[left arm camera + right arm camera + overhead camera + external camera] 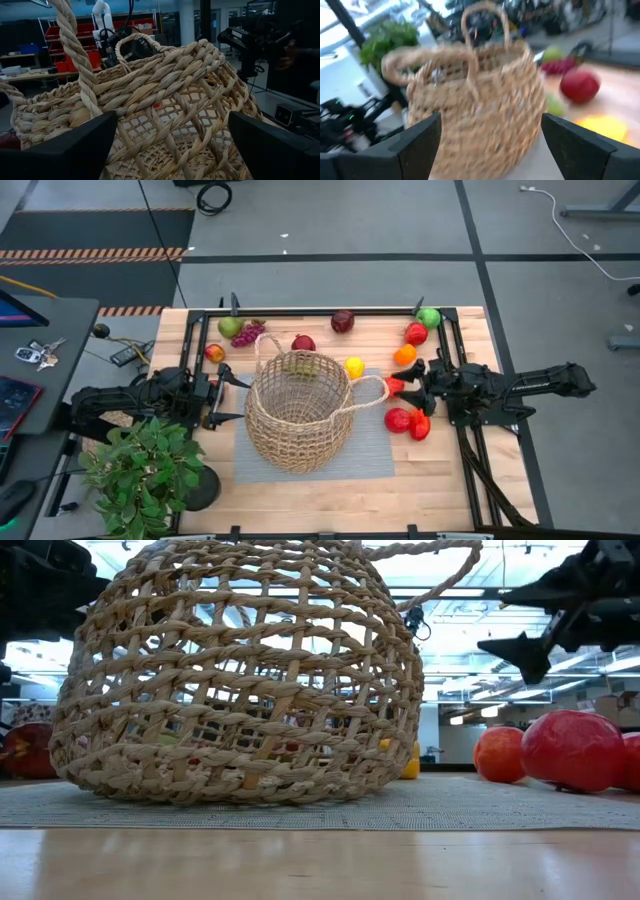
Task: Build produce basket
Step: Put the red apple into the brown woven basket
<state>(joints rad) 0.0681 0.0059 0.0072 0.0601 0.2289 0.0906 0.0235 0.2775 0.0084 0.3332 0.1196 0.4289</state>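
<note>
Seen from above, a leafy potted plant (140,470) is standing at about 8 o'clock on the bench (440,480). Just beyond it the left pincer (228,393) is hovering at 9 o'clock of the basket (297,410), its fingers (75,145) spread wide apart and holding nothing, pointing at the weave.

The basket is sitting at the middle of the bench on a grey mat (370,445). It is round and tan, woven of thick twisted strands with open diamond gaps in its sides, and two thin loop handles are rising from its rim.

The produce is lying around it, from 11 to 3 o'clock: a small orange-red fruit (214,352), a green pear (230,327), a purple grape bunch (248,334), a dark red piece (303,343), a maroon ball (343,321), a yellow lemon (354,367), an orange (404,355), a red piece (416,333), a green apple (429,317) and two red fruits (398,419) at 3 o'clock.

The right pincer (410,380) is hovering at 3 o'clock of the basket, beside its handle, fingers (580,145) gaping and empty.
</note>
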